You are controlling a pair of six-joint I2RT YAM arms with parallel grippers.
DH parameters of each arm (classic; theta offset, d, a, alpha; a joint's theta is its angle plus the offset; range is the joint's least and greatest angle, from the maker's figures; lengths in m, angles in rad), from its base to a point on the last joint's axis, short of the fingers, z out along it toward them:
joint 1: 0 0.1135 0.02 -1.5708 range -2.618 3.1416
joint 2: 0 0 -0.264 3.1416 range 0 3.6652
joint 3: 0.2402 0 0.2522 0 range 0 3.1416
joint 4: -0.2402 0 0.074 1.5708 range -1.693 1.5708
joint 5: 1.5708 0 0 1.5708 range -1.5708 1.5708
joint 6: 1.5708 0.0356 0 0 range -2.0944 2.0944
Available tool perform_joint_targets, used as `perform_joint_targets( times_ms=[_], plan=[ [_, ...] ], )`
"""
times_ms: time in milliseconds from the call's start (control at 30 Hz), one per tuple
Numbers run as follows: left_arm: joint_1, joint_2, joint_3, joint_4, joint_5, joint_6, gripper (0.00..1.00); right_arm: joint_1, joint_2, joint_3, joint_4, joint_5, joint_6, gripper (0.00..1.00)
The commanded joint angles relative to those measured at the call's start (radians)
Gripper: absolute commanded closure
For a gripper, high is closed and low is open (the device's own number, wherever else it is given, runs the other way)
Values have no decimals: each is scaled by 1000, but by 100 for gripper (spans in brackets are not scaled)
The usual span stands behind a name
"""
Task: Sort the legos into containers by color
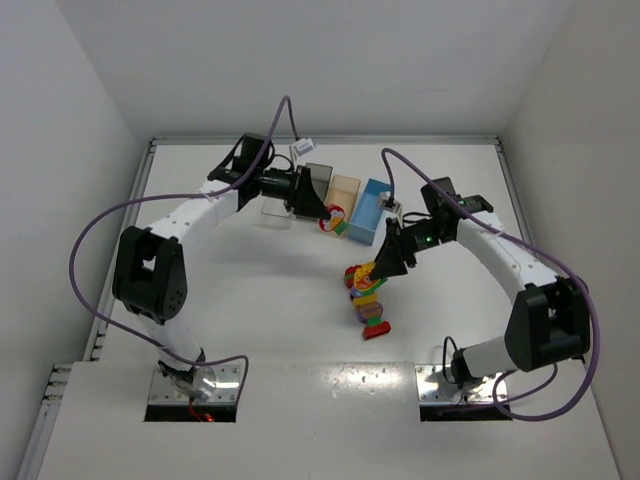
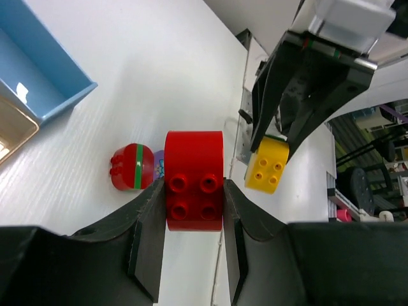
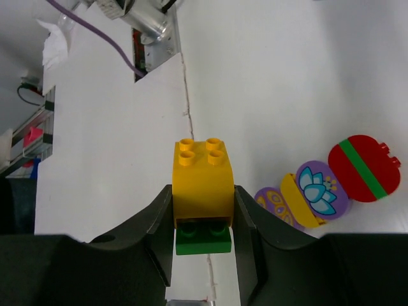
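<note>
While the left gripper [image 2: 194, 191] clamps a red brick [image 2: 194, 175] lengthwise up the frame, rounded end uppermost, the right gripper [image 3: 204, 204] grips a yellow brick [image 3: 202, 182], studs at top.

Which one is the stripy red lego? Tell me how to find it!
Find the light blue bin on the white table. Near its corner, beside the plain red brick held in the left fingers, lies a round red lego. Only it wears a green stripe around its middle; its purple neighbour has flowers.
</note>
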Motion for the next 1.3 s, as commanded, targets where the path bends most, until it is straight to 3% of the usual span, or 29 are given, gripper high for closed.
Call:
perform_joint_targets(
  times_ms=[0, 200, 333, 400, 600, 767, 1067, 1267],
  plan=[
    [3, -46, -45, 2, 8, 25, 100, 6, -1, 8, 100, -6, 44, 100],
    [51, -182, -158, 2, -75, 45, 100, -7, 87, 19, 271, 108, 134, 100],
    [78, -251, -210, -32, -121, 82, 100, -20, 20, -103, 666, 305, 385, 100],
    [87, -299, -239, -70, -167, 120, 100, -7, 7, -128, 742, 394, 403, 100],
    [137, -423, -352, -80, -304, 120, 100, 72, 18, -163, 957, 368, 548, 100],
    [200, -481, -396, -80, -344, 100, 100, 196, 85, -249, 1317, 315, 744, 100],
    [341, -523, -405, -80, -325, 82, 100, 382, 293, -263, 1670, 422, 771, 100],
    [435, -544, -416, -80, -307, 82, 100, 447, 442, -171, 1674, 487, 688, 100]
  ],
)
